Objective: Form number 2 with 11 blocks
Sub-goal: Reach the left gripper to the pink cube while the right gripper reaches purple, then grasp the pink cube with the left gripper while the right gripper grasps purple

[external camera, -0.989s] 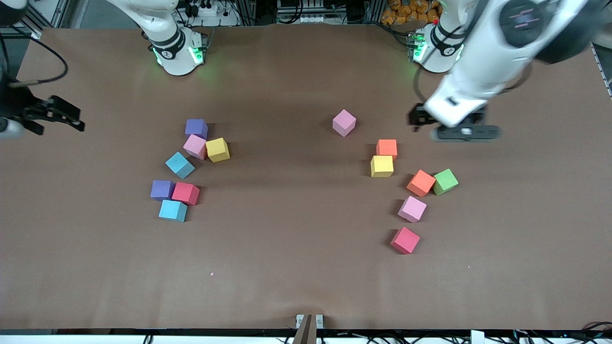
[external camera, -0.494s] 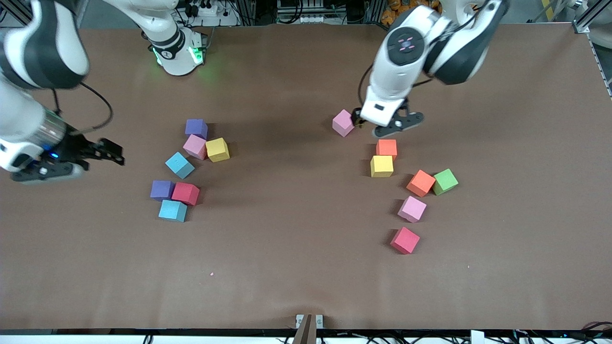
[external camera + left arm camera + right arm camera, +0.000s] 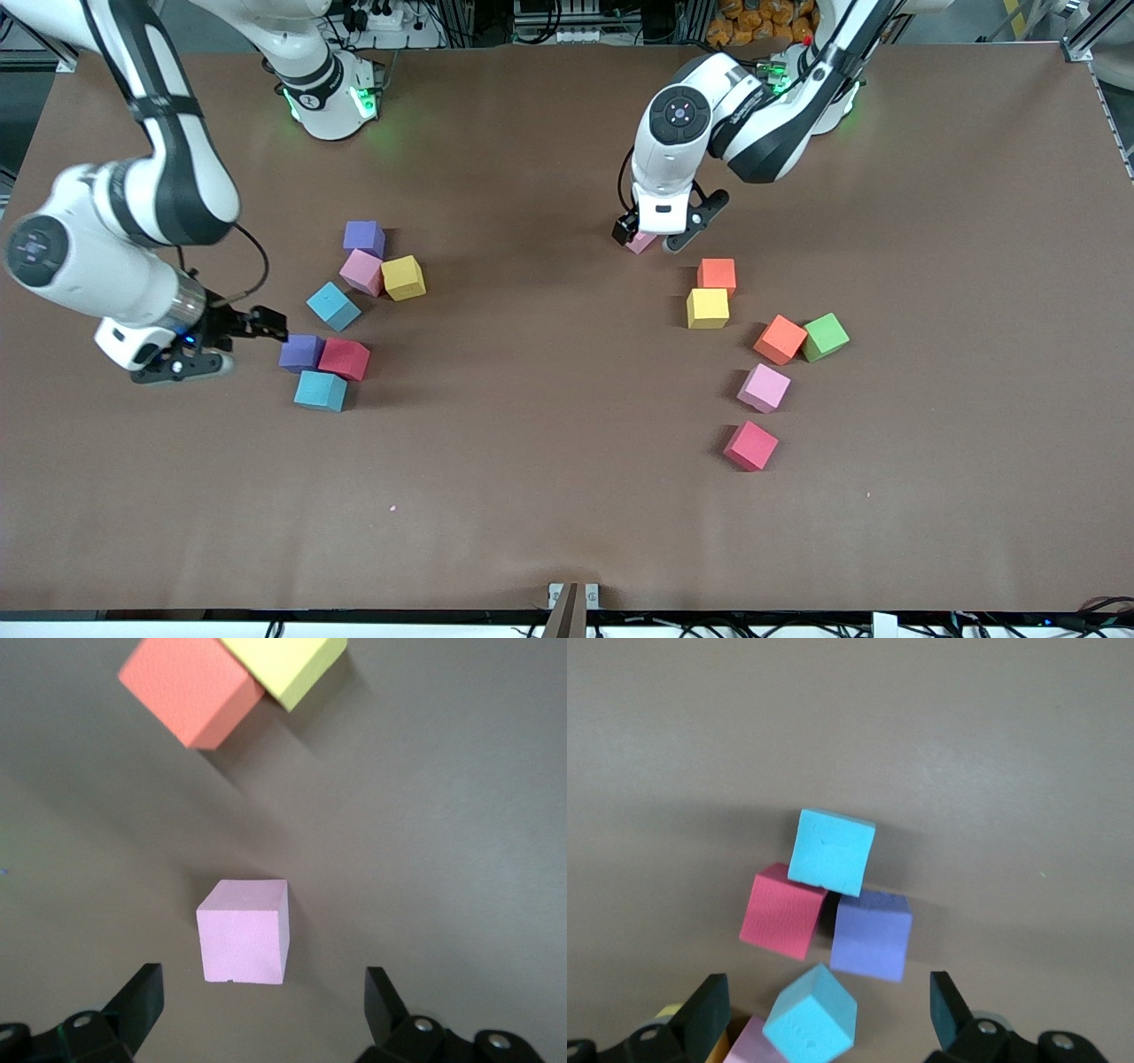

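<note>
Fourteen cubes (image 3: 707, 308) are counted on the surface (image 3: 549, 461): three pink, two purple, two yellow, two orange, two blue, two red, one green (image 3: 826, 337). One pink cube (image 3: 640, 241), toward the bases, is largely hidden under the open left gripper (image 3: 660, 235), ungrasped. The right gripper (image 3: 232, 341) hangs open and empty beside a purple cube (image 3: 299, 353); no digit is formed.

— How do we read the left arm in the front view?
— We see the white, black-jointed left arm reach from its base toward the table's middle, its wrist bent straight down. The left gripper (image 3: 651, 232), a black two-finger unit, hangs well above the table with jaws spread wide; in its wrist view both fingertips (image 3: 142, 988) stand apart, gripping nothing.

— And the right arm?
— We trace the white right arm out toward its own end of the table, elbow raised, forearm angled down. The right gripper (image 3: 257, 330) points down, well above the table, jaws wide; its black fingertips (image 3: 707, 1005) show parted and empty.
</note>
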Action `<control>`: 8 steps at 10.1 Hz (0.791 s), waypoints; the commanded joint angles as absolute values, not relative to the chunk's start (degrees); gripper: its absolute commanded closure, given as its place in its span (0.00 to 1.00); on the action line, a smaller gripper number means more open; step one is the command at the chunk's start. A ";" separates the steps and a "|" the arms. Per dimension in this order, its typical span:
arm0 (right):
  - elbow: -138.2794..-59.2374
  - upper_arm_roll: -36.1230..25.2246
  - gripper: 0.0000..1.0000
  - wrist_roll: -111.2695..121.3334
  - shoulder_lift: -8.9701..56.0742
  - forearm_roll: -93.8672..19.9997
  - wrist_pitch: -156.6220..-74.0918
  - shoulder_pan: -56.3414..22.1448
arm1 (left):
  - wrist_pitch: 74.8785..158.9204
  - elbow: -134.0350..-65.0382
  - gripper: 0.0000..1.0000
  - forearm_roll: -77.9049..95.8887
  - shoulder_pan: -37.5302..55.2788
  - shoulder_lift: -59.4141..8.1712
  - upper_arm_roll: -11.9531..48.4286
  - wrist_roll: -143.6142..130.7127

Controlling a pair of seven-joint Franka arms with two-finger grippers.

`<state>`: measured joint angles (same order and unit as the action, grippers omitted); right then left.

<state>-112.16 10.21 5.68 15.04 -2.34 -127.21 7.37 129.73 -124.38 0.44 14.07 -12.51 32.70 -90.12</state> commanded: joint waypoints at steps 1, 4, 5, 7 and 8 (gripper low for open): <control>-118.64 9.93 0.00 -1.18 15.98 -2.55 -136.46 5.55 | 135.25 -129.54 0.00 0.01 14.33 -12.91 33.49 -91.14; -118.82 9.49 0.00 -3.16 20.04 2.43 -139.29 6.32 | 139.12 -130.78 0.00 -1.67 14.76 -16.08 34.28 -91.32; -118.92 9.49 0.00 -3.43 20.47 4.03 -139.31 6.33 | 139.48 -130.69 0.00 -2.37 14.85 -17.22 34.28 -91.32; -119.61 9.40 0.00 -3.43 20.57 4.04 -139.57 8.08 | 141.32 -130.69 0.00 -2.64 14.68 -18.71 34.19 -91.32; -120.23 9.40 0.00 -3.43 20.65 4.04 -139.74 8.09 | 141.85 -130.69 0.00 -2.64 14.76 -19.59 34.02 -91.41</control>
<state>-119.15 8.94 -1.95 20.80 2.49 -138.87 7.13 140.31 -130.65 -1.02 14.84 -18.25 33.95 -90.17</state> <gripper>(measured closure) 0.000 0.000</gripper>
